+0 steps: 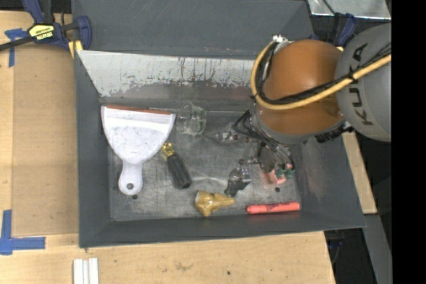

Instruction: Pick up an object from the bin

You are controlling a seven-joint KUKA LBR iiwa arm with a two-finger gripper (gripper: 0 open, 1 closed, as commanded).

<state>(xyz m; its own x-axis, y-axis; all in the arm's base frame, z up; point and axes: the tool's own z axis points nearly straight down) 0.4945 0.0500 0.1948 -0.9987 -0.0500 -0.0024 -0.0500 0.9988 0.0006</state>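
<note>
The grey bin (93, 143) is partly masked at right by the arm's orange cover (299, 90). A white scoop (136, 133) is noted left. Beneath the cover, the claw (259, 173) is poorly resolved, and its state cannot be told. A red marker (273, 208) and a brass piece (212, 202) are found just below it.

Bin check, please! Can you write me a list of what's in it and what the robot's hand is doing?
surface: grey metal bin, floor scuffed
job's things: white scoop on the left; black-handled tool beside it; gold-coloured piece and red marker along the front wall; clear cup at the back
clutter: nothing seen
grippers: gripper low in the bin, right of middle, just above the gold-coloured piece
cables: yellow and black cables across the arm's orange cover
surroundings: wooden table, blue clamps, metal plate at top right
</note>
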